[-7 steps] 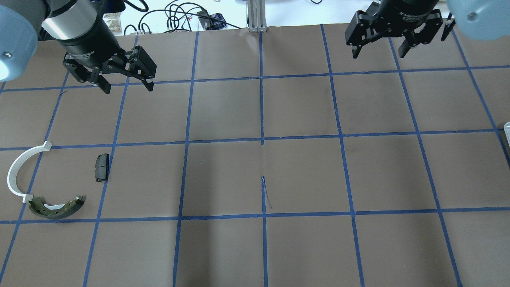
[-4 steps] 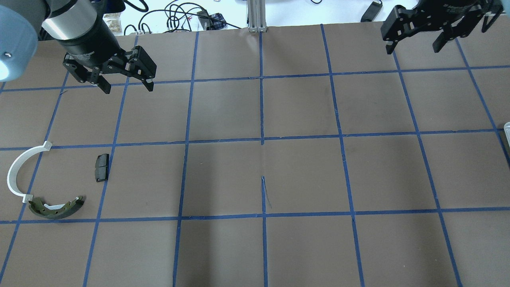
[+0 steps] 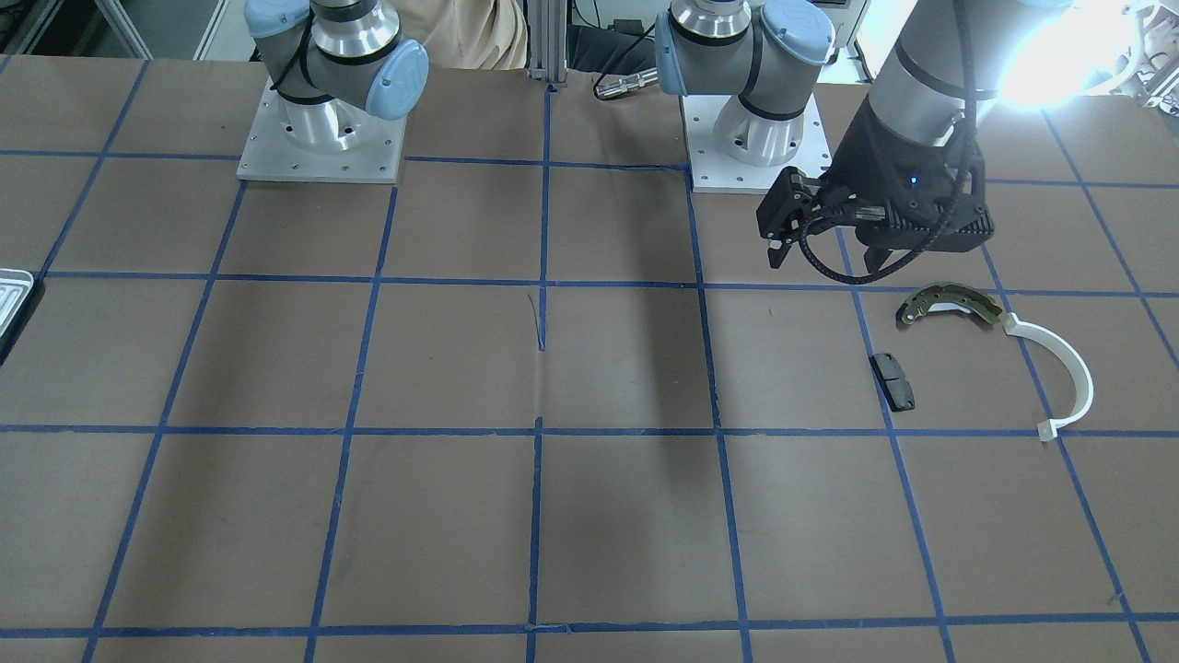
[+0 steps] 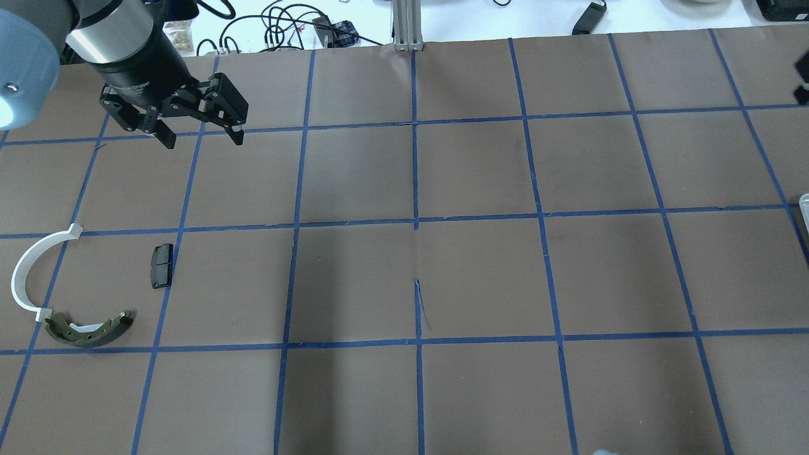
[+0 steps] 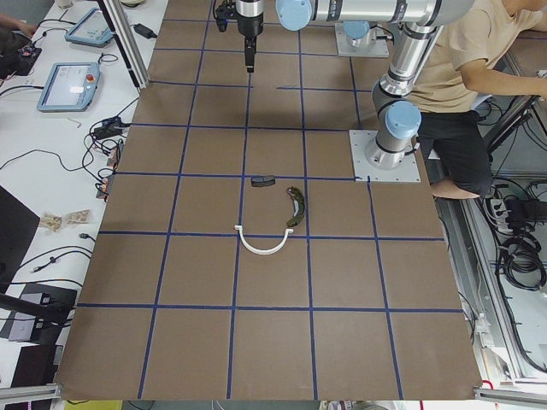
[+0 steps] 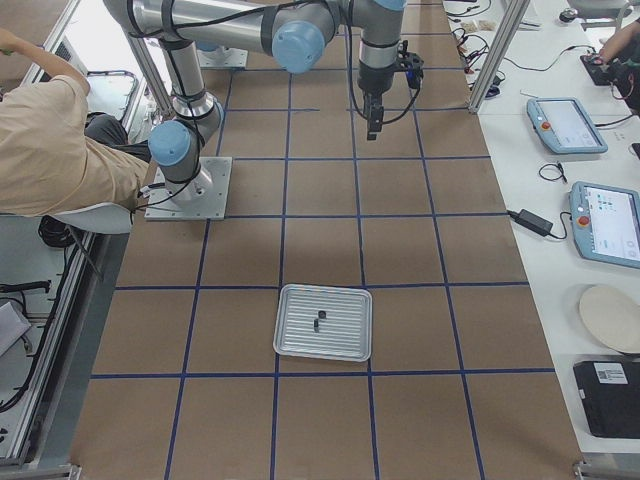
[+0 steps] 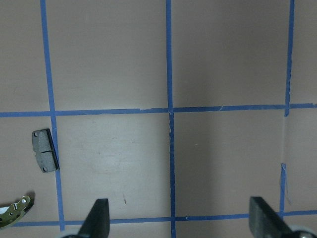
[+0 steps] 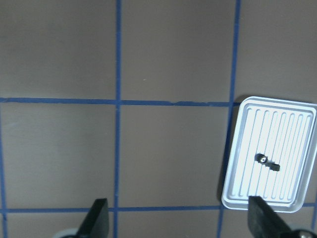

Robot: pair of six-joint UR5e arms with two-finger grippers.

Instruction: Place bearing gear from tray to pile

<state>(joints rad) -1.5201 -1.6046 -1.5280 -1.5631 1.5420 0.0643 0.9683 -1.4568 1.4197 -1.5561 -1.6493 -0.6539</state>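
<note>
The tray lies on the brown table at the right of the right wrist view. It holds the small dark bearing gear and another small black piece. My right gripper is open and empty, high above the table, beside the tray. The pile lies far off on the left: the olive brake shoe, the white arc and the black pad. My left gripper is open and empty, raised beyond the pile.
The table is brown with a grid of blue tape. Only the tray's edge shows at the overhead view's right border. Cables and tablets lie past the table's far edge. A person sits behind the robot bases.
My right gripper has moved to the right and out of the overhead view. The left gripper and the pile have not moved.
</note>
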